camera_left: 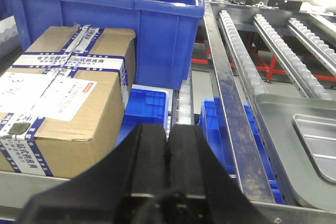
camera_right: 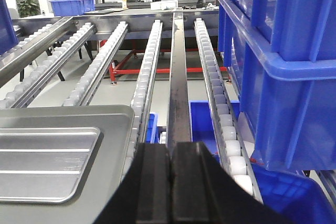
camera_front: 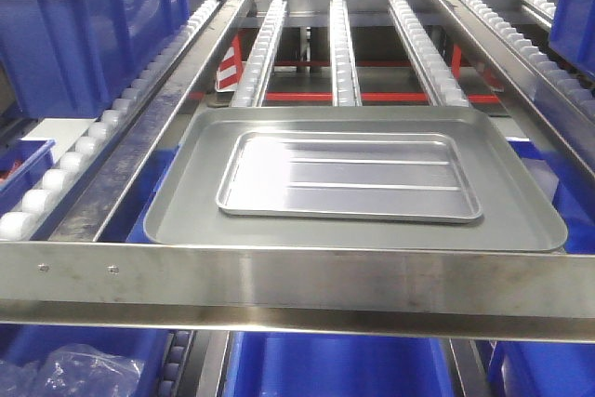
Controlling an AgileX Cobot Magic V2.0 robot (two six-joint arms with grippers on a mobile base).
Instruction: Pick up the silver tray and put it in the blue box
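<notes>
The shiny rectangular silver metal tray (camera_right: 47, 163) is lying lower left of the clenched right gripper (camera_right: 170, 169) (left gripper (camera_left: 168, 150) clenched too), inside a dull grey tray (camera_right: 113, 121).

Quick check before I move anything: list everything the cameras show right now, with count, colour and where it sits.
silver tray: one, shiny silver, lying inside the grey tray, centre of the rack.
grey tray: one, dull grey, on the rack, under the silver tray.
blue box: one, blue, left lane, behind the cardboard box.
stacked crates: at least two, blue, right edge.
cardboard box: one, brown with blue-and-white tape, left lane.
roller tracks: several, white rollers in steel rails, across the rack.
lower bins: several, blue, under the rack.
left gripper: one, black, shut, empty, by the cardboard box.
right gripper: one, black, shut, empty, right of the trays.
</notes>
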